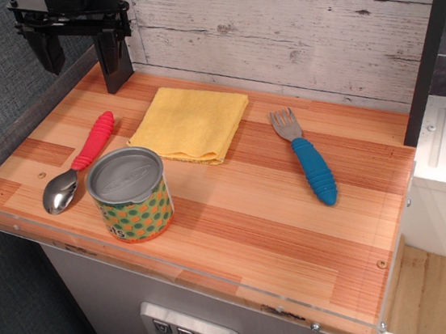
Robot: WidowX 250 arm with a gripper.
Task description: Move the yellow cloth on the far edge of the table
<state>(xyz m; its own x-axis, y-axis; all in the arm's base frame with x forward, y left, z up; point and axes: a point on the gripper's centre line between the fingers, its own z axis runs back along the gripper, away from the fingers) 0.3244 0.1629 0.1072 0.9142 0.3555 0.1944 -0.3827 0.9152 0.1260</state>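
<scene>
So we judge ourselves to be at the approach step: the yellow cloth lies flat and folded on the worktop, towards the back, not far from the whitewashed plank wall, and nothing is touching it. Our claw hangs at the back left corner, above the planks and well apart from the cloth, its two dark fingers spread and pointing down with nothing between them (released, as far as we can see). Next, in our view, we need to swing right and forward over the cloth, descend, and pinch a fold or an edge. Soft fabric may bunch or slip, so we should bite firmly. We should also steer clear of the red-handled spoon and the spotted can just beside the cloth's left side; the blue-handled fork lies apart on the right.
</scene>
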